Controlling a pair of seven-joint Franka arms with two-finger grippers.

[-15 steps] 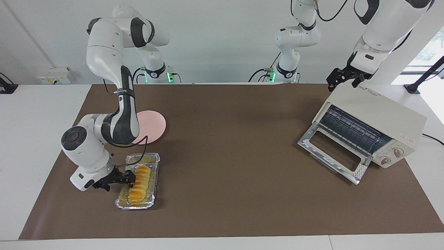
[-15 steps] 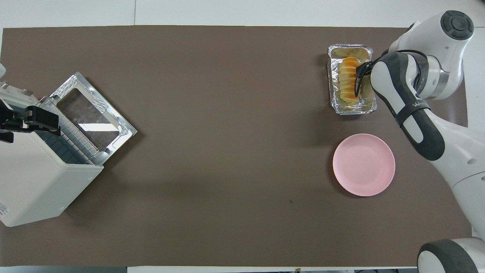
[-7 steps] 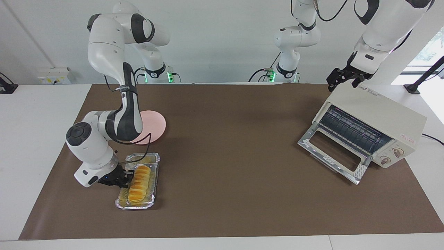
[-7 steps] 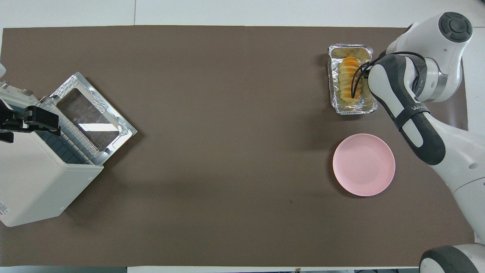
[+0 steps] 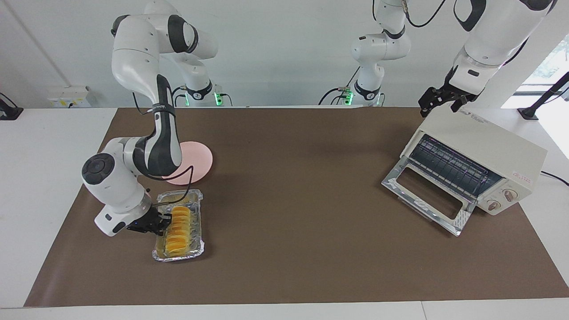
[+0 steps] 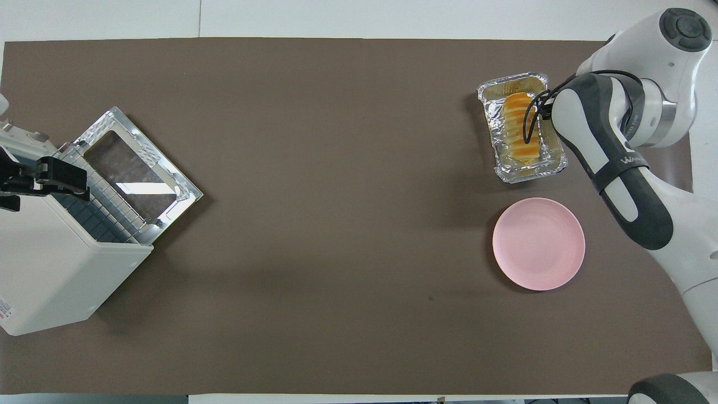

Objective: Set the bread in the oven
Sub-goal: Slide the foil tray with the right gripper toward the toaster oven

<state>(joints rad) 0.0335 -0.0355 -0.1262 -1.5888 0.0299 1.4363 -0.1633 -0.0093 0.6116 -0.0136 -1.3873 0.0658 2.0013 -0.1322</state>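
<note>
The yellow-orange ridged bread [image 5: 178, 226] lies in a silver foil tray [image 5: 199, 232] toward the right arm's end of the table, farther from the robots than the pink plate. It also shows in the overhead view [image 6: 517, 126]. My right gripper [image 5: 162, 221] is low at the tray's side, its fingertips shut on the rim. My left gripper [image 5: 439, 102] hangs open and empty over the top of the cream-white oven [image 5: 489, 142]. The oven's glass door [image 5: 426, 195] is dropped open and the wire rack shows inside.
A round pink plate [image 5: 195, 160] lies beside the tray, nearer to the robots. The right forearm reaches over the plate's edge. The oven [image 6: 50, 269] stands at the left arm's end, its open door [image 6: 134, 168] facing the table's middle. A brown mat [image 5: 293, 178] covers the table.
The right arm's wrist has risen and pulled back a little. The foil tray with the bread has turned and slid slightly toward the robots. The left arm has not moved.
</note>
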